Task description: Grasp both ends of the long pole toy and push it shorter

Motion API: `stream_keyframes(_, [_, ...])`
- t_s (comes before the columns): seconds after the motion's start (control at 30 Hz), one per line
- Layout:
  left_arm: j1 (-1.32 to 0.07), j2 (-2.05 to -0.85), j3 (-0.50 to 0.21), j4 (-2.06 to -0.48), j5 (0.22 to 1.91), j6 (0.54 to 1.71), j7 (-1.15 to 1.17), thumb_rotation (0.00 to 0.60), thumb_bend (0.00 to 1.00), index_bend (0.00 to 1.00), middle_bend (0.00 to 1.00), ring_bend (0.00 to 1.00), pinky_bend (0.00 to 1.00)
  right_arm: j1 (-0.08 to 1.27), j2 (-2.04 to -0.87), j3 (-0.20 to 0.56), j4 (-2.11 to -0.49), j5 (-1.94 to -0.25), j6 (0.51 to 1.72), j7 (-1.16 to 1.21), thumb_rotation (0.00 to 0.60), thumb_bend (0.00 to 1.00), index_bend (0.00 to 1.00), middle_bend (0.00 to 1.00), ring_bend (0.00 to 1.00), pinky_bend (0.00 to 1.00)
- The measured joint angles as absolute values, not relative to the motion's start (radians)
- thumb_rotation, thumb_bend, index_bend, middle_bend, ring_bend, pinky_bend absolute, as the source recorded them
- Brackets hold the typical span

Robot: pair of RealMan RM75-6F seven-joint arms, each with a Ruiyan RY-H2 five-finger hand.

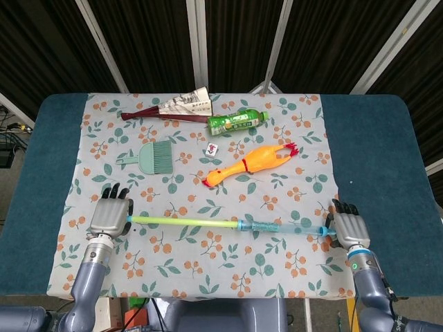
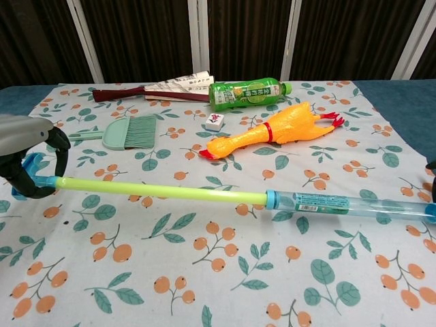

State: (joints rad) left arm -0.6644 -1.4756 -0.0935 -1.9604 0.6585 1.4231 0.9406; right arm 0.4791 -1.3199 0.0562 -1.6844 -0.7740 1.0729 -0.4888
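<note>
Pole toy is stretching across the near part of the bench in the head view, its left end raised off the flowered cloth. The left hand is closing around its green end, and the right hand is sitting at the blue end, but I cannot tell there if its fingers are really grasping. One risk, in my judgement: if the two hands are not pushing along one line, the thin green rod may bend or jam in the blue tube. The only container is the green bottle, lying on its side with the cap on; what is inside I cannot tell.

In the chest view the left hand is wrapping the end of the pole toy. The right hand is almost out of this view, so a weak hold there could be letting the blue end slip away. The bottle is lying well apart, beside the rubber chicken.
</note>
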Motion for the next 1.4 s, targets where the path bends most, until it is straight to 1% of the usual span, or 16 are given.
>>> stream_keyframes(0.2, [-0.665,-1.477,-0.093,-1.973,0.664,1.424,0.940,0.600,0.47,0.57,0.15,0.00,0.10,0.480,-1.318,0.061,-1.694,-0.786,1.082,-0.485,0.600,0.40,0.60,0.06,0.00,0.00])
stream_keyframes(0.63, [-0.676,-1.492,-0.097,-1.994,0.673,1.436,0.960,0.600,0.47,0.58,0.15,0.00,0.10,0.493,-1.308,0.075,-1.731,-0.799,1.093,-0.494,0.600,0.40,0.61,0.07,0.00,0.00])
stream_keyframes(0.77, [-0.683,-1.507,-0.100,-1.998,0.671,1.443,0.974,0.600,0.47,0.58,0.15,0.00,0.10,0.497,-1.304,0.078,-1.745,-0.801,1.099,-0.501,0.600,0.40,0.63,0.07,0.00,0.00])
stream_keyframes(1.13, [-0.710,-1.562,-0.120,-2.011,0.659,1.470,1.019,0.600,0.47,0.58,0.15,0.00,0.10,0.516,-1.303,0.092,-1.791,-0.807,1.116,-0.523,0.600,0.40,0.63,0.07,0.00,0.00])
stream_keyframes(1.4, [-0.731,-1.604,-0.147,-2.014,0.647,1.497,1.045,0.600,0.47,0.58,0.15,0.00,0.10,0.538,-1.312,0.100,-1.837,-0.805,1.133,-0.560,0.600,0.40,0.63,0.07,0.00,0.00])
